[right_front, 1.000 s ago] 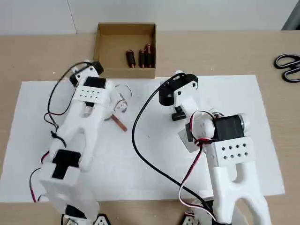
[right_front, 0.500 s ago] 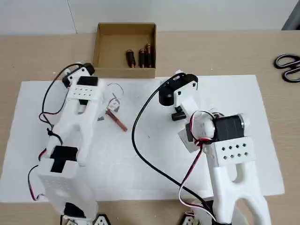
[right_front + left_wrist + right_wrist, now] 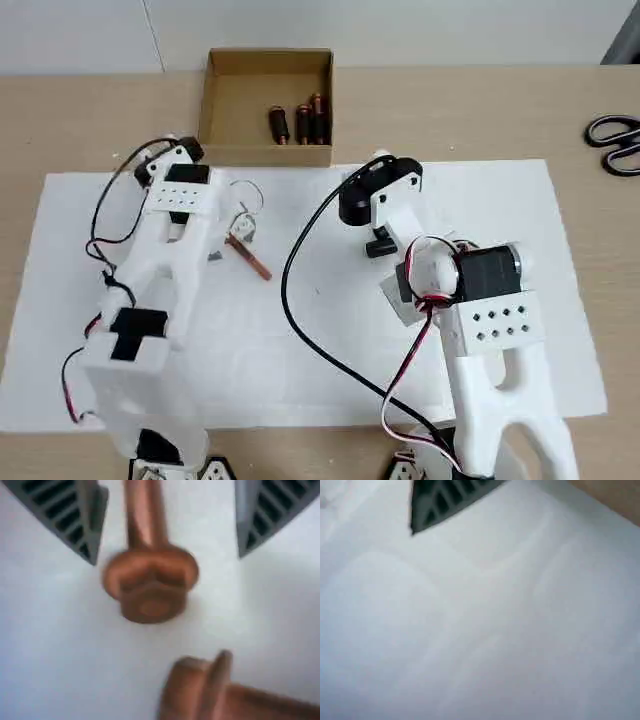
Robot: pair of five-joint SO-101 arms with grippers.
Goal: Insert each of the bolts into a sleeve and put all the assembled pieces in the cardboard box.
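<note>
Copper bolt [image 3: 150,587] is lying between my left fingers [image 3: 67,512], which I am holding wide open and empty; 2nd bolt [image 3: 230,695] is lying beside it.

Left hand [image 3: 167,557] astride bolt [image 3: 150,582] (second bolt [image 3: 220,695] just beside); cardboard box [image 3: 235,100] open-topped.

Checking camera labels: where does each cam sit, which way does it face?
High view: fixed above the table, looking down; left arm, right arm, white sheet, cardboard box.
Left wrist view: on the left arm, close over the sheet; open left gripper, a copper bolt between its fingers.
Right wrist view: on the right arm, close over the sheet; edge of the right gripper.
Shared: the sheet in all; a bolt in high and left wrist views.
</note>
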